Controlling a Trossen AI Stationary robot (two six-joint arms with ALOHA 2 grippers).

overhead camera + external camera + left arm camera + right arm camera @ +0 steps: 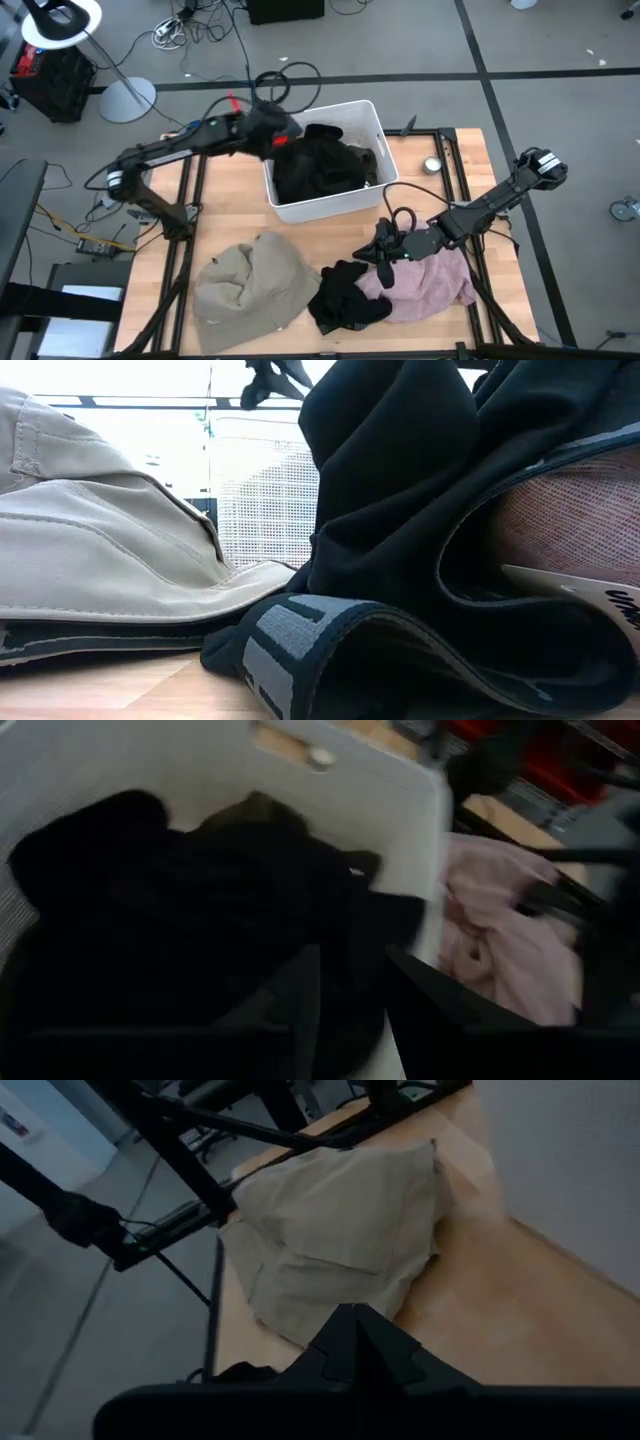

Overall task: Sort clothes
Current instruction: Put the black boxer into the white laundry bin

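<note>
The right gripper (385, 250) sits low at the near right of the table, its fingers apparently pinched into the black garment (345, 297) where that overlaps the pink garment (432, 282); they are fully closed. The left gripper (283, 135) hovers at the far left rim of the white bin (330, 208), fingers a little apart and empty, over dark clothes (190, 930) already heaped inside. The beige garment (250, 285) lies crumpled at the near left, apart from both grippers. All of this is limp, light cloth: it will sag and trail, so a pinch on a raised fold or the thick elastic waistband (290, 635) should hold best.
</note>
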